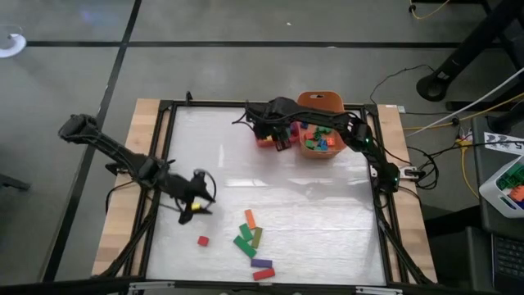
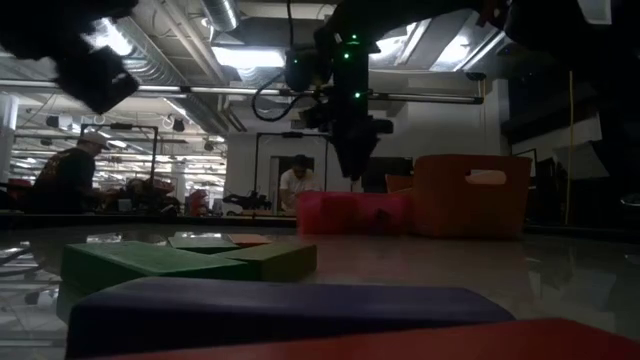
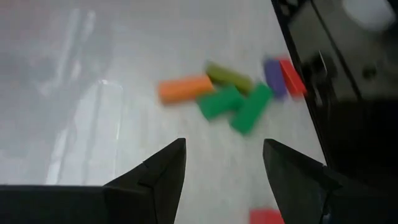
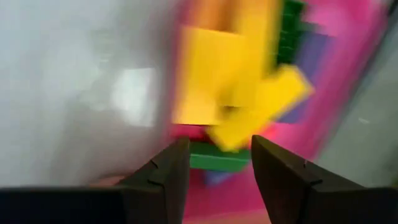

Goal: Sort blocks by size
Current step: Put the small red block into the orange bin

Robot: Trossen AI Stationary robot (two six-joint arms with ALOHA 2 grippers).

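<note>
White table (image 1: 327,213): yellow blocks (image 4: 236,93) just ahead of right tool (image 4: 214,162).

An orange tub (image 1: 321,102) stands at the far edge of the white table (image 1: 327,221), with a pink tray (image 2: 352,213) just beside it. Cables (image 1: 458,123) run across the grey floor beside the table. Beyond the table, two people (image 2: 296,185) sit at workstations under ceiling lights.
</note>
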